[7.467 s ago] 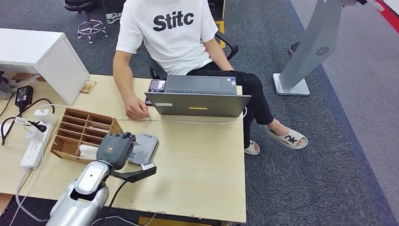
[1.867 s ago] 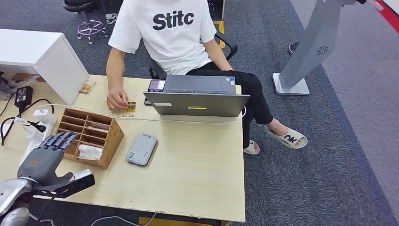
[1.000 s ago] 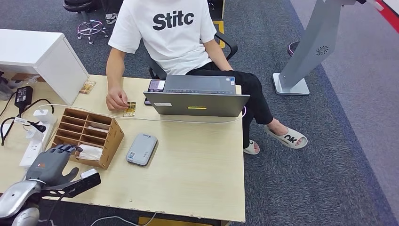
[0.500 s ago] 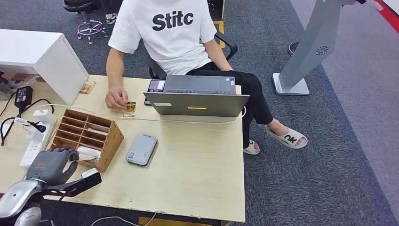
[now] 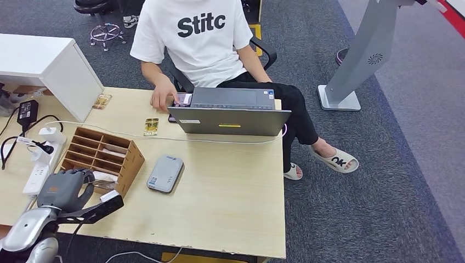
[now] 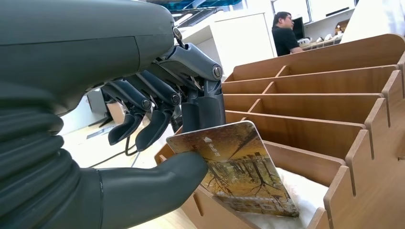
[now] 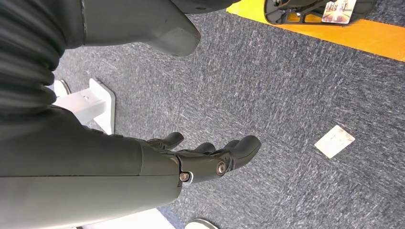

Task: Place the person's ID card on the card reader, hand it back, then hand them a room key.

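While the L hand [image 6: 143,119] is pinching a room key card [image 6: 239,167] between thumb and fingers at the wooden slot organizer [image 5: 101,159], you're seeing it tilted, long axis slanting out of the nearest slot, prob for lifting clear. R hand [image 7: 210,160] is hanging empty, fingers loosely apart.

Slotted organizer [image 5: 101,156] sits on the surface [image 5: 230,186] at left, card reader [image 5: 165,173] just right of it. Laptop [image 5: 230,112] behind the reader, ID card [image 5: 151,126] left of laptop. Left hand [image 5: 64,189] at organizer's near end, room key [image 6: 234,169] in the nearest slot.
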Controlling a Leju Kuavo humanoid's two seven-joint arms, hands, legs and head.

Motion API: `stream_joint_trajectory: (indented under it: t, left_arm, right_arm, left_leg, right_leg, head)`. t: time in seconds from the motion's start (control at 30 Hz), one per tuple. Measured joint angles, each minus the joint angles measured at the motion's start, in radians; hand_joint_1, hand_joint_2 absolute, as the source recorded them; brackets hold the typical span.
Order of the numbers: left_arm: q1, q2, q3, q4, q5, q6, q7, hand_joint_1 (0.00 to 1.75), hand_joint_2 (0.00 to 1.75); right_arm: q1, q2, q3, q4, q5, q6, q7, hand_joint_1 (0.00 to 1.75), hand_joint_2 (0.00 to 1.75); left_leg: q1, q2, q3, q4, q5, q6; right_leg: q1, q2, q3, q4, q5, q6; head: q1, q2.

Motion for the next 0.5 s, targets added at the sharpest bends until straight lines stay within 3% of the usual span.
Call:
stream_joint_trajectory:
  t: [0.17, 0.5]
  left_arm:
    - [-0.001, -0.013, 0.006, 0.006, -0.018, 0.023, -0.008, 1.75, 1.75]
    - [0.003, -0.086, 0.055, -0.054, -0.052, 0.194, -0.045, 1.75, 1.75]
  right_arm:
    - [0.000, 0.000, 0.000, 0.000, 0.000, 0.000, -0.001, 0.00, 1.75]
    - [0.000, 0.000, 0.000, 0.000, 0.000, -0.002, -0.001, 0.00, 1.75]
  left_leg:
    - [0.000, 0.000, 0.000, 0.000, 0.000, 0.000]
    - [0.000, 0.000, 0.000, 0.000, 0.000, 0.000]
  right_leg:
    - [0.000, 0.000, 0.000, 0.000, 0.000, 0.000]
    - [0.000, 0.000, 0.000, 0.000, 0.000, 0.000]
  head:
    - [0.000, 0.000]
    - [0.000, 0.000]
